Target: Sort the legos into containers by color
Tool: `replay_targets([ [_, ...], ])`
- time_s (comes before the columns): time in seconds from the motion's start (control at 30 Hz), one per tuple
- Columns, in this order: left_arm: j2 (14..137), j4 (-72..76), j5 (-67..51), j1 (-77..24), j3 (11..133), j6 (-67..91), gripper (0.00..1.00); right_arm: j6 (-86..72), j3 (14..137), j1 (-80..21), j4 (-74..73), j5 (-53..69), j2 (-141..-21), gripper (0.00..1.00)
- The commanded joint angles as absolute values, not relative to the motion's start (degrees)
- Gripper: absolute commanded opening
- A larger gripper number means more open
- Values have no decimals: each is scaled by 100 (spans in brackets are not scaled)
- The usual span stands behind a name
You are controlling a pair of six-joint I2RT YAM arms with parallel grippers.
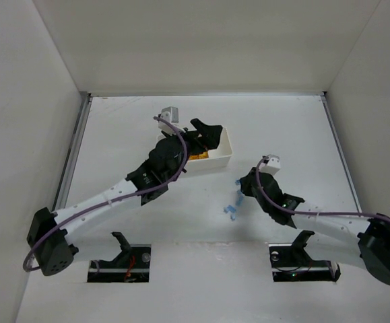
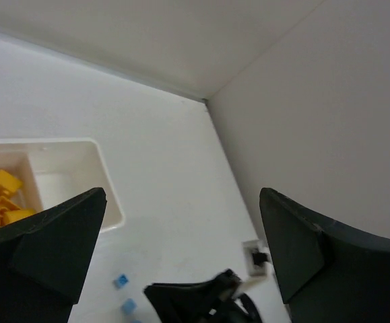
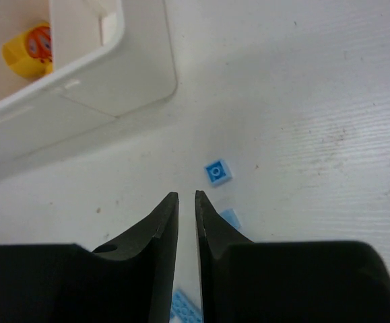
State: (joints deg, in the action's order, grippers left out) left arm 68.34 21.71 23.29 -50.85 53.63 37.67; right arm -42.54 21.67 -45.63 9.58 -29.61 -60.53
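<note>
The white three-compartment tray (image 1: 231, 152) stands at mid-table with yellow bricks (image 1: 198, 157) in its middle compartment. My left gripper (image 1: 210, 136) hovers over the tray, open wide and empty; in the left wrist view (image 2: 181, 222) the tray (image 2: 104, 175) and the yellow bricks (image 2: 3, 192) lie at the left. Pale blue bricks (image 1: 233, 207) lie on the table in front of the tray's right end. My right gripper (image 1: 243, 186) is low over them, jaws nearly together with nothing between (image 3: 186, 195). One blue brick (image 3: 217, 171) lies just ahead of its tips. No green bricks show.
White walls enclose the table on three sides. Two more blue bricks (image 2: 120, 280) show in the left wrist view beside the right arm's gripper (image 2: 201, 299). The tray's corner (image 3: 141, 81) and a yellow brick (image 3: 29, 50) show in the right wrist view.
</note>
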Motion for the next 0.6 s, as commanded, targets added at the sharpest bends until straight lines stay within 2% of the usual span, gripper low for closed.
replay_targets([
  [0.0, 6461, 2144, 2785, -5452, 5502, 4367, 100, -4385, 2505, -4504, 633, -3155, -6284, 22],
  [0.1, 6136, 2250, 3084, -5550, 5327, 4491, 100, -4421, 2549, -4504, 624, -3182, -6337, 27],
  [0.2, 5959, 2364, 3120, -5550, 5230, 4438, 100, -4395, 2575, -4495, 580, -3182, -6389, 45],
  [0.27, 5924, 2373, 3094, -5524, 5221, 4421, 100, -4395, 2575, -4495, 580, -3173, -6460, 53],
  [0.43, 5889, 2391, 3076, -5524, 5177, 4377, 100, -4447, 2540, -4504, 598, -3164, -6723, 63],
  [0.57, 5933, 2452, 3041, -5454, 5203, 4359, 100, -4456, 2549, -4504, 633, -3164, -6881, 67],
])
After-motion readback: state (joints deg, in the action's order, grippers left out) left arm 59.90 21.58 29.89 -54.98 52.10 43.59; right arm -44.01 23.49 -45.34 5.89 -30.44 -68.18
